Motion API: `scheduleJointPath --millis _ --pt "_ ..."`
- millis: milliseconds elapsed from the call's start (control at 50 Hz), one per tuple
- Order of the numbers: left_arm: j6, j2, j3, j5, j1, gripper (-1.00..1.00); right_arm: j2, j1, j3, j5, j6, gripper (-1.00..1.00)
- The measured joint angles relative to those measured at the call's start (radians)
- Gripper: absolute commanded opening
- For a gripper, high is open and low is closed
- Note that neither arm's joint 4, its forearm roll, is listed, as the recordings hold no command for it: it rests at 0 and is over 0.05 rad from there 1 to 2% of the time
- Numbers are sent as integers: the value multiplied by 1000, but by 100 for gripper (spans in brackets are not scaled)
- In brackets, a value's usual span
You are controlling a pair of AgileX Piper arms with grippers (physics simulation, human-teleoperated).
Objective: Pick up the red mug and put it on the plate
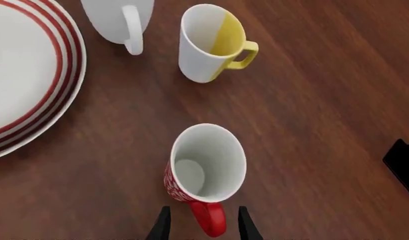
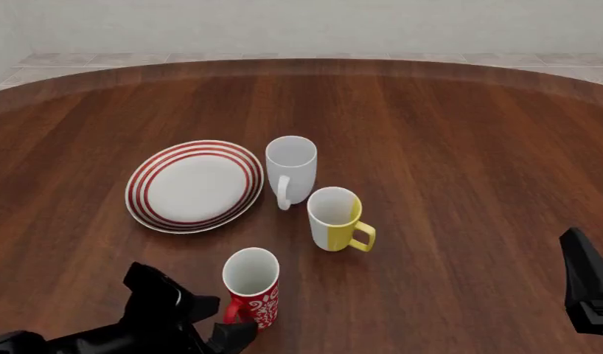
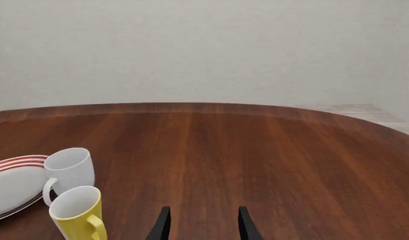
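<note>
On the table [image 2: 449, 147], near the plate [image 2: 144, 177], upright red mug [image 2: 252, 287]: rigid, glossy, likely slippery and breakable. Left tool [image 1: 203, 224] open, straddling the handle [image 1: 210, 217], gripping nothing. Best taken by the handle. Right tool [image 3: 203, 224] open, empty.

Setting: bare simulated room, rendered | Evidence: round dark-wood tabletop [image 2: 459, 147] set like a dining table | plain pale wall [image 3: 204, 50] at 12 o'clock | tiled floor strip [image 2: 281, 56] beyond the far edge | crockery only: plate [image 2: 149, 210], mugs.
</note>
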Motion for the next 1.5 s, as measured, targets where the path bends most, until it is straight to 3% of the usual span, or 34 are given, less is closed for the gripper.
scheduleJointPath --millis 80,100,680,980,1340,1500 --pt "-4 12 5 -12 -1 100 0 0 0 0 -1 100" --pt "-5 14 6 -14 -1 -100 0 0 0 -1 -1 100" --pt "9 -42 13 -4 48 -100 0 2 2 -3 -8 100" --pt "97 -192 1 149 129 -100 0 2 2 -3 -9 100" --pt "227 -414 -98 386 208 -100 0 3 1 0 -10 100" --pt "283 -440 -135 420 238 -100 0 3 0 0 -11 100"
